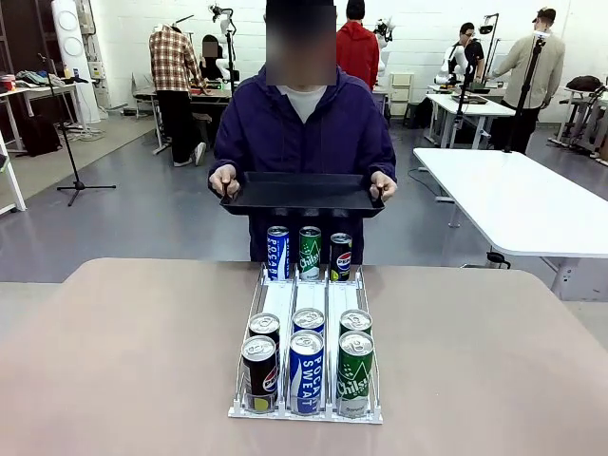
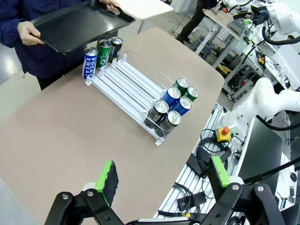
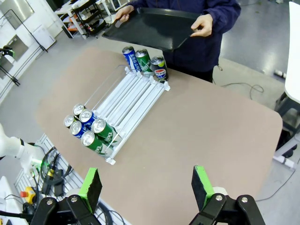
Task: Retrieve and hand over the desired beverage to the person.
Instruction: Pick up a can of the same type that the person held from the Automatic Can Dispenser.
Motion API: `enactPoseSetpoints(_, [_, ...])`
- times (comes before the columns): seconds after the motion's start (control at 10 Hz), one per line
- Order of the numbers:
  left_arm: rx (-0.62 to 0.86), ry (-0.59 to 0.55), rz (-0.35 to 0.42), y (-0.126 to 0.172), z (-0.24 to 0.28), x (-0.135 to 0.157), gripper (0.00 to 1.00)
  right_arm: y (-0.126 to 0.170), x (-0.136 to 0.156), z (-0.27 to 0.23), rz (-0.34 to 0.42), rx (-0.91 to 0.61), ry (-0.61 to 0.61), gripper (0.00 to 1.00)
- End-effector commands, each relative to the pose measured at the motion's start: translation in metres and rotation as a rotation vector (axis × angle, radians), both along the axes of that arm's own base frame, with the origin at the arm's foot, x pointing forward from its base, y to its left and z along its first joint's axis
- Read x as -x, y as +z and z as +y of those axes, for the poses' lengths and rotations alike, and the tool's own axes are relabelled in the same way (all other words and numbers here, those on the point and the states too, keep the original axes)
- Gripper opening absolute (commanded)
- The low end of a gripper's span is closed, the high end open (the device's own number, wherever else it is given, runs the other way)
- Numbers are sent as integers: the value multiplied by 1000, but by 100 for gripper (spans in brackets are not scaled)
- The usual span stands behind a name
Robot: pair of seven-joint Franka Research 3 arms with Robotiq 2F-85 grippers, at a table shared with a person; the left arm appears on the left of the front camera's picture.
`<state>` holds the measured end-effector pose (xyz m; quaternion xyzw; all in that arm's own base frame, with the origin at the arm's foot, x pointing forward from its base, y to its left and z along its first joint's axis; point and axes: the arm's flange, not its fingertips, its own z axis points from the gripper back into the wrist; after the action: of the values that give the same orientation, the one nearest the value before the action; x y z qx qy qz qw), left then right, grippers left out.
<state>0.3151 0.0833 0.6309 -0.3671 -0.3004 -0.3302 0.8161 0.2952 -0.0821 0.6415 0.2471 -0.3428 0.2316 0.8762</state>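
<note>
The left hand (image 2: 162, 174) hangs spread and empty above the bench's (image 1: 123, 351) near edge. Ahead, mid-bench, the rack (image 1: 281, 302) runs lengthwise toward the person (image 1: 304, 128), who holds a black tray (image 1: 302, 192) at its far end. The near row stands upright: black can (image 1: 258, 372) on the left arm's side, blue can (image 1: 306, 372) central, green can (image 1: 354, 372) toward the right hand (image 3: 146, 186), likewise spread and empty. Which drink is wanted I cannot tell.
</note>
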Motion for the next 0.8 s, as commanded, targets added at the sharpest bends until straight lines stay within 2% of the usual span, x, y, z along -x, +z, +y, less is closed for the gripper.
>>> enactPoseSetpoints(0.0, [6,-16,-20,0,1,-1,100,0,-1,1,-7,-19,22,100])
enactPoseSetpoints(0.7, [6,-16,-20,0,1,-1,100,0,-1,1,-7,-19,22,100])
